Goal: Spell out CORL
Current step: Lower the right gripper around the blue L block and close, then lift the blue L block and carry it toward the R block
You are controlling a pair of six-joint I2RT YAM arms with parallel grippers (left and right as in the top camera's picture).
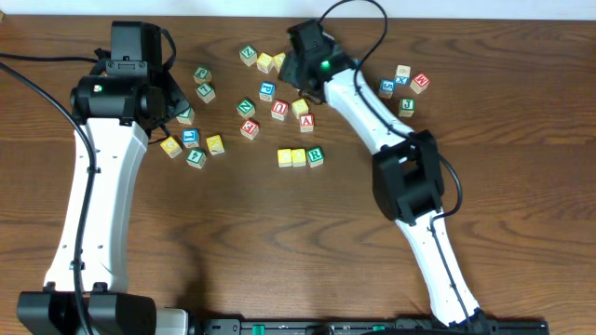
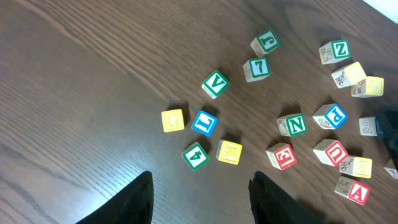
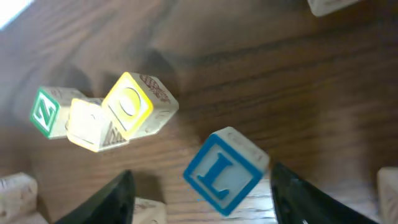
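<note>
The right gripper (image 3: 202, 202) is hovering wide open, and the tilted blue L cube (image 3: 225, 171) is sitting just ahead between its jaws, apparently ungripped.

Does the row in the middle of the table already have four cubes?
No, only three cubes stand side by side there: two yellow cubes and the green R cube.
</note>
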